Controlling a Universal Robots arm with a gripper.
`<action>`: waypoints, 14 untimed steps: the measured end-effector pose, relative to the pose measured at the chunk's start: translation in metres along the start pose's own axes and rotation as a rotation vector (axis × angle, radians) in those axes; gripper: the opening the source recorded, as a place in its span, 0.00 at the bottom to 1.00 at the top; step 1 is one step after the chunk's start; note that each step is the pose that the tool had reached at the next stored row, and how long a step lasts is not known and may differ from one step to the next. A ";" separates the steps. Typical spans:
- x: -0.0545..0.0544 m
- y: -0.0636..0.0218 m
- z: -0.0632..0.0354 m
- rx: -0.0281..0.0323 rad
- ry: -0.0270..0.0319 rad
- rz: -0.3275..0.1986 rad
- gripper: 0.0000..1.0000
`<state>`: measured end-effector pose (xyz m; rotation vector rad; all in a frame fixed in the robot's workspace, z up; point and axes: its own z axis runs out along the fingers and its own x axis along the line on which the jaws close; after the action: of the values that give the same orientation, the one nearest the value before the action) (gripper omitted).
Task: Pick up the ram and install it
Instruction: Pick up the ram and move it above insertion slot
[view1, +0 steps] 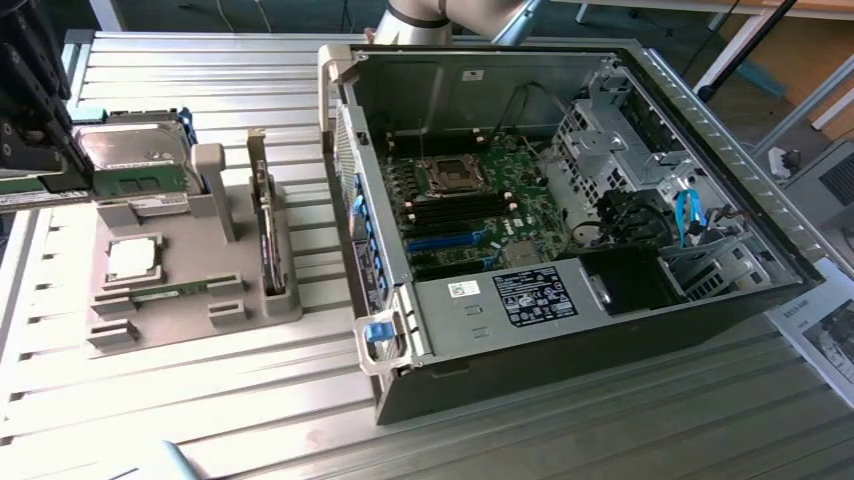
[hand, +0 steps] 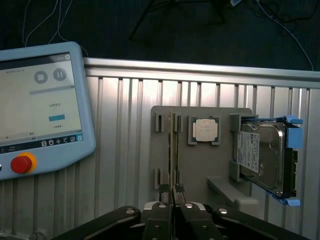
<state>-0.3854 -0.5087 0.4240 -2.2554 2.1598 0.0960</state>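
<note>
Black gripper (hand: 172, 192) over near edge of grey slotted plastic tray (hand: 160, 150), jaws narrow, almost shut, long thin green ram stick (hand: 175, 150) held between fingertips

Ram stick (view1: 171, 291): a long, narrow, thin green circuit board. It is held upright on its long edge in the gripper, above the grey moulded fixture block (view1: 167, 322), not laid flat. In the exterior view it is found just beside the square silver processor chip (view1: 134, 260), on the side farther from the camera and roughly parallel to the chip's edge. In the wrist view the stick (hand: 172, 150) is seen edge-on as a thin straight line between the fingertips. The components on its faces cannot be made out. Already lifted from the fixture, not yet installed. Whether a second stick stands close against it cannot be told.
</note>
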 end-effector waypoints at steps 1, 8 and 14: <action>0.000 -0.0036 -0.0001 -0.0001 0.0001 0.000 0.12; 0.002 -0.0463 0.0004 0.0002 -0.0001 0.000 0.12; 0.004 -0.0851 0.0009 0.0002 -0.0001 0.000 0.12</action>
<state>-0.3003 -0.5088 0.4203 -2.2551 2.1598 0.0959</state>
